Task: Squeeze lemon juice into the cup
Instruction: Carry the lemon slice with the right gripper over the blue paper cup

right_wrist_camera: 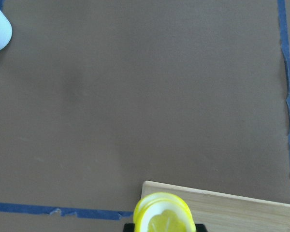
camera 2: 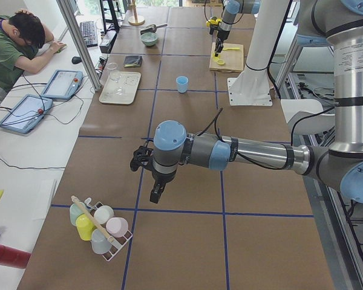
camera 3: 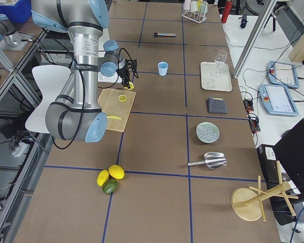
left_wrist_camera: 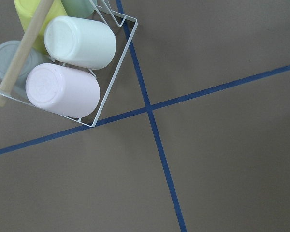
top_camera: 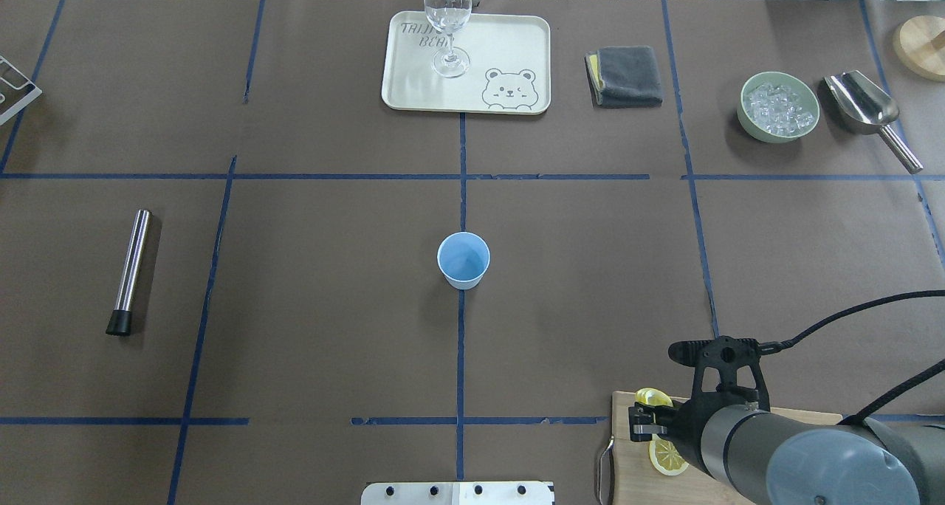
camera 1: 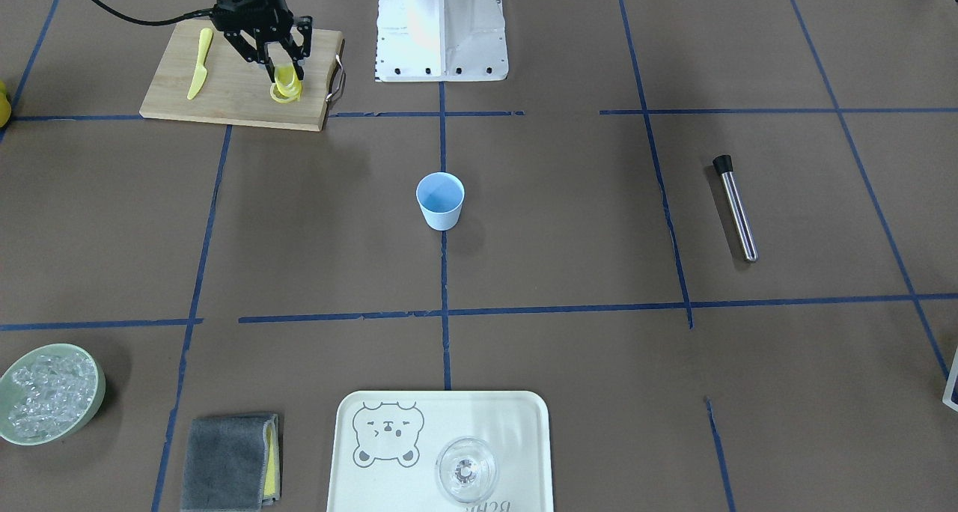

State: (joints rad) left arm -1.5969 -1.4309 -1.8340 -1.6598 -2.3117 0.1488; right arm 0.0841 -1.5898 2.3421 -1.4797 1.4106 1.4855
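The light-blue cup stands upright at the middle of the table, also in the overhead view. My right gripper is shut on a yellow lemon slice, held bent a little above the wooden cutting board near its corner. The held slice also shows in the right wrist view. A second lemon slice lies flat on the board. The cup is well away from this gripper. My left gripper shows only in the left side view, over bare table; I cannot tell whether it is open.
A yellow knife lies on the board. A metal rod, a tray with a clear glass, a grey cloth and a green bowl of ice sit around. A rack of cups is off to the side of the left wrist.
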